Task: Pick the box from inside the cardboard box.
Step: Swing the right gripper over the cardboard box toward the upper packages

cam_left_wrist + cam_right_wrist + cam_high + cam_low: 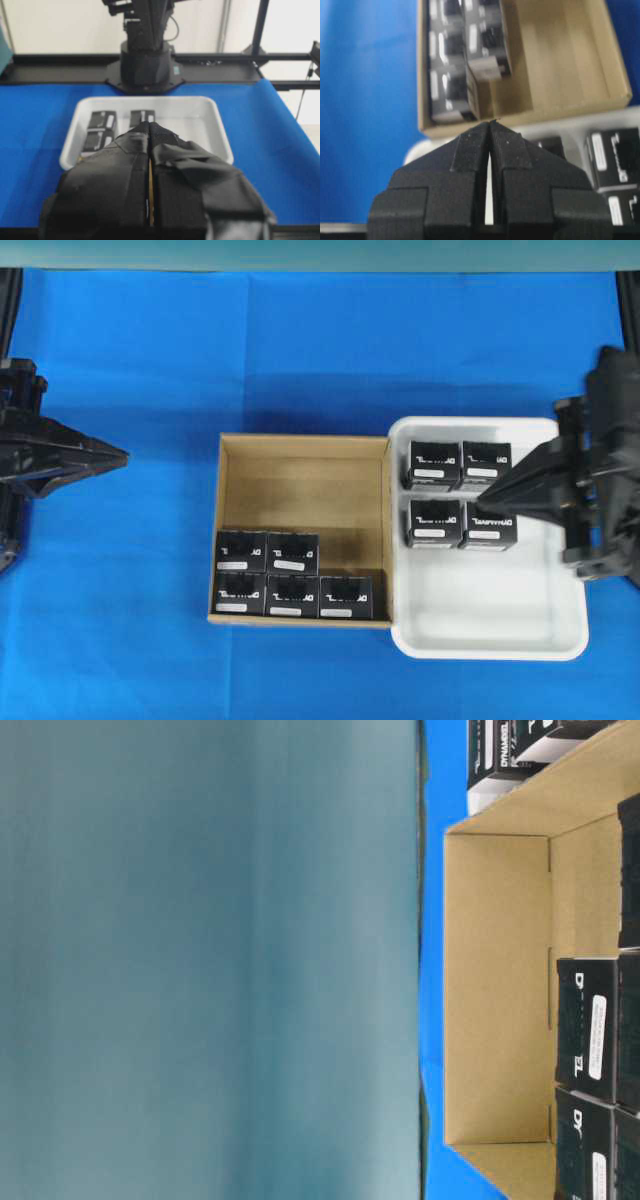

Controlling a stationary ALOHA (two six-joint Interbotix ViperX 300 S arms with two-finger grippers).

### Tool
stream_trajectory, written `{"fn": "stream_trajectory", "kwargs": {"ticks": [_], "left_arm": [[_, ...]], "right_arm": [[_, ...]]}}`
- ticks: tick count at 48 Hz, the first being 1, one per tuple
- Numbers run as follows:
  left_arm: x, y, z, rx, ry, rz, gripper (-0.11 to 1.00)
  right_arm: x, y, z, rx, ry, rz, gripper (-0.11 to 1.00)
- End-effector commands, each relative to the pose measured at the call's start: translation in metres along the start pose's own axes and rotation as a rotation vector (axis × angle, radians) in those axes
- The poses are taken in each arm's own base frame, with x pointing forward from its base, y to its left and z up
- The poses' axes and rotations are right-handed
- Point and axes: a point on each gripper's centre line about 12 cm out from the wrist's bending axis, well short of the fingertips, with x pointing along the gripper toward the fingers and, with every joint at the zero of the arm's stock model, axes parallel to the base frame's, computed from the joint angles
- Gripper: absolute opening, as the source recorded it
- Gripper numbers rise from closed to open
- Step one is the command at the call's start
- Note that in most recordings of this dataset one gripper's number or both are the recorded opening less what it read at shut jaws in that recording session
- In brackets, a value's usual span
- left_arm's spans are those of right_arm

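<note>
Along the carton's (303, 475) front edge sit five boxes (293, 552); the table-level view crops them. Both the left gripper (122, 453) and right gripper (483, 497) are closed, empty; the right hovers over the tray (490, 625).

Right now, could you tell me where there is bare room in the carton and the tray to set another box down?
In the cardboard carton the whole far half is bare, bordered by its walls and the five black boxes packed along its near edge. In the white tray the near half is bare, below its four boxes. The tray's far half is crowded, with the shut right gripper over it.
</note>
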Motion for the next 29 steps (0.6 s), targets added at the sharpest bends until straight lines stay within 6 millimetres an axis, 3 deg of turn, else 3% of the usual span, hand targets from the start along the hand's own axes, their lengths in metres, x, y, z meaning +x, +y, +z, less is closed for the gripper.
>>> {"fn": "stream_trajectory", "kwargs": {"ticks": [1, 18, 29], "left_arm": [[0.004, 0.0, 0.011, 0.0, -0.02, -0.002, -0.02], [0.005, -0.001, 0.006, -0.002, 0.015, -0.003, -0.02], [0.003, 0.001, 0.003, -0.002, 0.057, 0.002, -0.02]], "right_arm": [[0.013, 0.006, 0.013, -0.003, 0.055, -0.002, 0.05], [0.09, 0.004, 0.038, 0.003, 0.48, -0.102, 0.05], [0.136, 0.002, 0.052, -0.05, 0.641, -0.11, 0.07]]}}
